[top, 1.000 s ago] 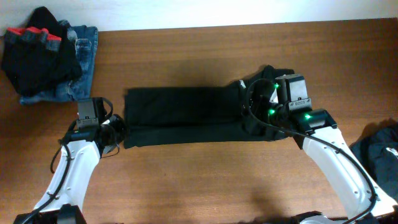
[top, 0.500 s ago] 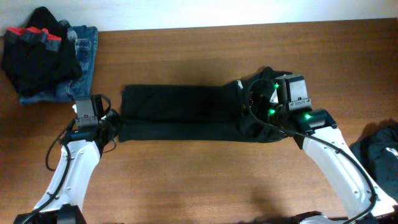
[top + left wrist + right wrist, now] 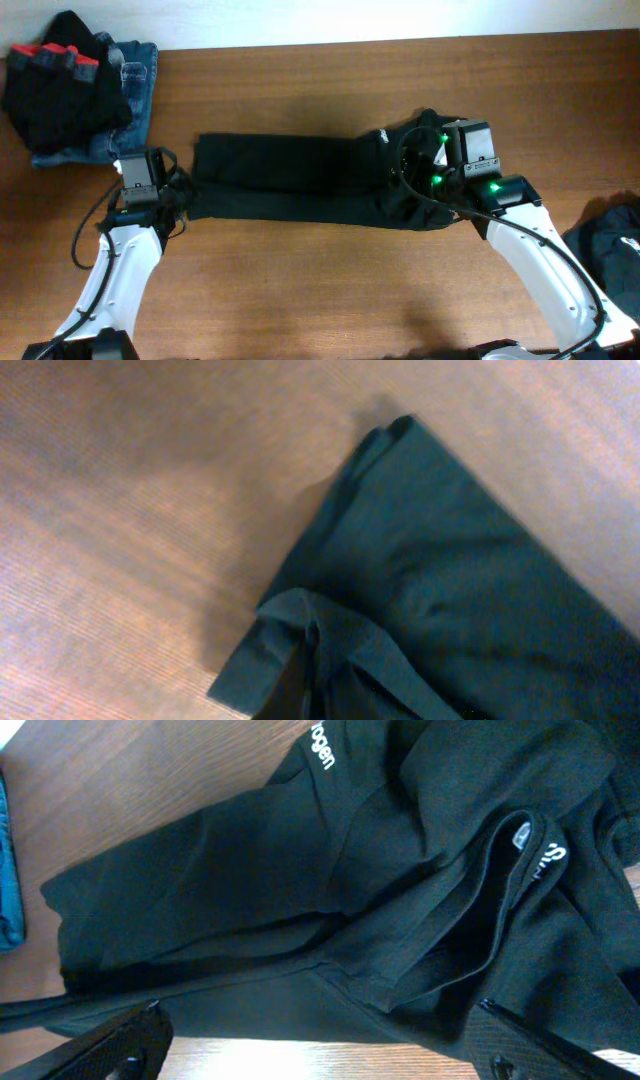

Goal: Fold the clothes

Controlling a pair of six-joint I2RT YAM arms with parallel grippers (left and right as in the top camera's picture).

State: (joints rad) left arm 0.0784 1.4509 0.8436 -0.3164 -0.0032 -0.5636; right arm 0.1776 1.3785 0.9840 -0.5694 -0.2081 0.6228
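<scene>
A: Where's the top [image 3: 290, 180] now?
B: Flat on the counter [image 3: 320, 300], a long band through the centre from 9 to 3 o'clock, with the 3 o'clock end bunched. The left tool [image 3: 183, 192] sits at the 9 o'clock end, closed. Its wrist view shows the hem corner gathered up toward it, so I'd say it pinches the cloth
A: And the right tool [image 3: 408, 178]?
B: Spread wide over the bunched collar end, gripping nothing. Its fingers [image 3: 110, 1045] straddle the folds near the label [image 3: 522, 835]
A: What worries you?
B: Three things. First, the left pinch looks thin, just a corner. A quick pull toward 3 o'clock could slip it free, and the fold would drop crooked
A: Second?
B: The 3 o'clock end is a heap of layers. If the right tool closes there it may catch only the upper layer, or a sleeve as well. The lift would then drag the bundle open rather than fold it
A: Third?
B: One end is held and the other is loose. Cloth this limp slides on smooth wood, so pulling from 9 o'clock alone could skew the whole band or ruck the middle
A: Anything nearby to hit?
B: The pile [image 3: 70, 90] at 10 o'clock lies near the left arm, and a wide swing could brush it. The dark garment [image 3: 612, 250] at 4 o'clock is well apart from the work
</scene>
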